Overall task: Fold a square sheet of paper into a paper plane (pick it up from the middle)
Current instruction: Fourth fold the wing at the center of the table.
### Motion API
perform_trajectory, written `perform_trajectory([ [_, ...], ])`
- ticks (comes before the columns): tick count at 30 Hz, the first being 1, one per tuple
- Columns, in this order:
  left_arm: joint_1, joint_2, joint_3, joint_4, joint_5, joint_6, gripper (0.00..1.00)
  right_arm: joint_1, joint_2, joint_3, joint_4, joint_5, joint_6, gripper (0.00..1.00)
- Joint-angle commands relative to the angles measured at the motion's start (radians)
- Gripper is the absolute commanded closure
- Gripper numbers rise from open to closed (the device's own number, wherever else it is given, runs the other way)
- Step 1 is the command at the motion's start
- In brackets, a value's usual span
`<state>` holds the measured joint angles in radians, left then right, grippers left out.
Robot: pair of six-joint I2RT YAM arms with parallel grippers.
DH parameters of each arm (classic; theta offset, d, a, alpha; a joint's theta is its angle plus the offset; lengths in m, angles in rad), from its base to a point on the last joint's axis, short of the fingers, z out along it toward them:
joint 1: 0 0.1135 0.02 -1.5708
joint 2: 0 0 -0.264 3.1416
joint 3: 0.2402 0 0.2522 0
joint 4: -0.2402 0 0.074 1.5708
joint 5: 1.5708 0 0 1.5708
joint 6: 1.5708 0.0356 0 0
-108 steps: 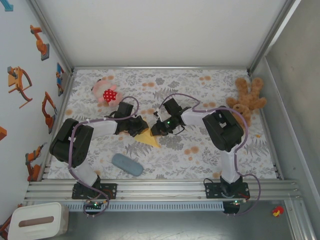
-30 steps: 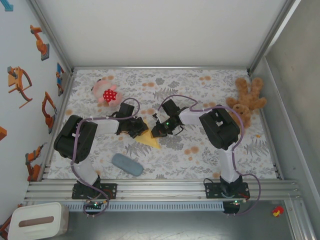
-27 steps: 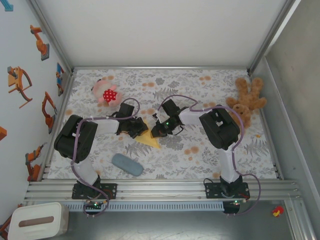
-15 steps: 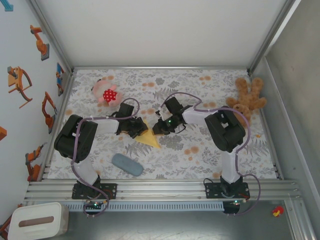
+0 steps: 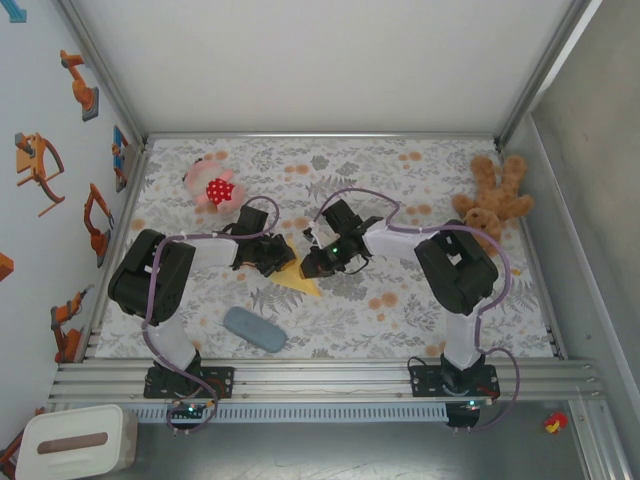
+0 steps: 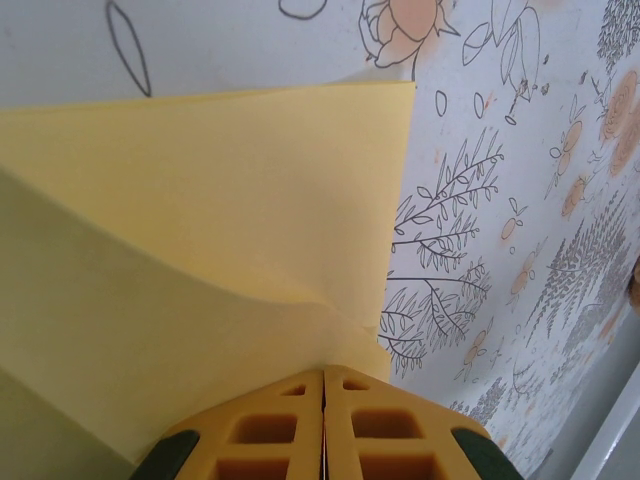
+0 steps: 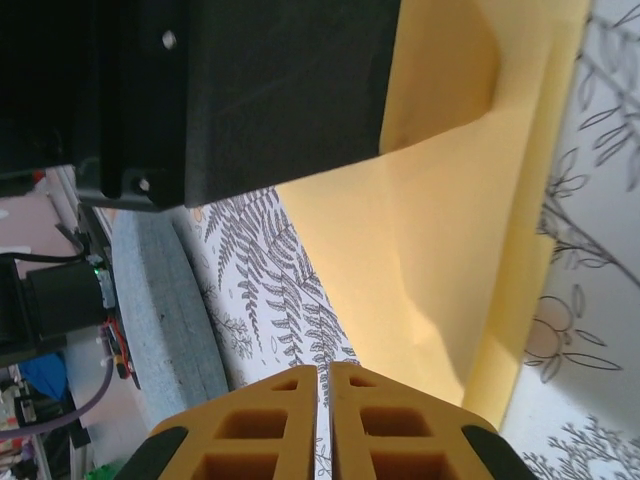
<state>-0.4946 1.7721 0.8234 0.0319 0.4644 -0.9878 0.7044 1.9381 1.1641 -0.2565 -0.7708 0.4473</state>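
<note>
Folded already: no flat square now, but the square sheet of paper [image 5: 297, 279] as a creased yellow triangle, lying near the middle of the flowered surface [image 5: 400, 310]. Layered, going by the left wrist view, with one flap over another and a soft crease running in toward the fingertips. Not a slim dart yet, and no centre crease to be made out. Judged early to midway, with the narrowing folds, the centre crease and the wings left to do.

Points its sharp tip toward the near edge and a little right in the overhead view. Long axis on a diagonal, far-left to near-right, with the broad end lying between the two tools.

At that broad end, the left tool [image 5: 277, 258], pads pressed together and apparently pinching the paper's edge. Just beside it, the right tool [image 5: 308, 264], pads slightly apart at the paper's border. Cannot tell whether any paper sits between them.

Further out: a grey-blue pad [image 5: 254, 329] nearer the arm bases on the left, a pink toy [image 5: 212, 185] at the far left, and a brown teddy bear [image 5: 492, 205] at the far right, all well apart from the paper.
</note>
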Motion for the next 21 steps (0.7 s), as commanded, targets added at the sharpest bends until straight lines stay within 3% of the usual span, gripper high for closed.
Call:
perform_trajectory([
  [1, 0.011, 0.018, -0.011, -0.041, -0.032, -0.01, 0.93, -0.002, 0.034, 0.005, -0.025, -0.007, -0.031, 0.89],
  [21, 0.016, 0.036, -0.011, -0.073, -0.05, -0.018, 0.94, -0.003, 0.064, 0.019, -0.1, 0.099, -0.065, 0.89],
])
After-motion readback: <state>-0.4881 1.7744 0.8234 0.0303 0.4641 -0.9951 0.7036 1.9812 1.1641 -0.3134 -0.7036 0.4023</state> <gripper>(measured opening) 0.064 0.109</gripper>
